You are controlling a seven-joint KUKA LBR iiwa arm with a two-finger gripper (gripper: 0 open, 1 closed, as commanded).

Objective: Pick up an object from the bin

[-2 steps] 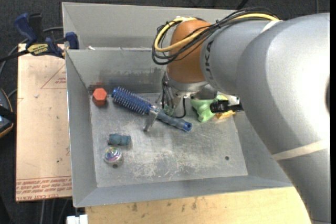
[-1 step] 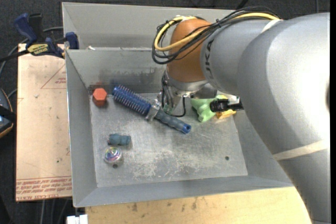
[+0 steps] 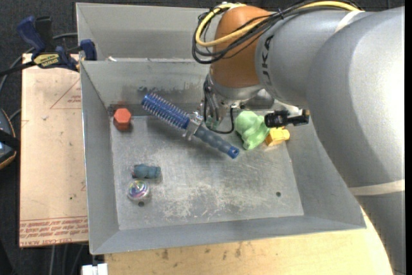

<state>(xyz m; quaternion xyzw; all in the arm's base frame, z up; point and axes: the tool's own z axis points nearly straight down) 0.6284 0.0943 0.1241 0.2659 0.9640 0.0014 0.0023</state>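
Observation:
My gripper [image 3: 215, 119] hangs under the orange wrist cover at the middle of the bin's back half, its dark fingers reaching down just above the handle end of a blue brush [image 3: 187, 123]. The brush lies slanted from the back left down to the right, with bristles on its upper part. A light green soft toy [image 3: 252, 129] sits right beside the gripper on its right, with a small yellow block [image 3: 278, 136] and a black piece [image 3: 285, 118] next to it. How far apart the fingers stand is hidden by the wrist.
An orange-red block [image 3: 122, 119] lies near the bin's left wall. A small blue-grey piece [image 3: 146, 171] and a shiny round object [image 3: 138, 190] sit at the front left. The arm covers the bin's right side.

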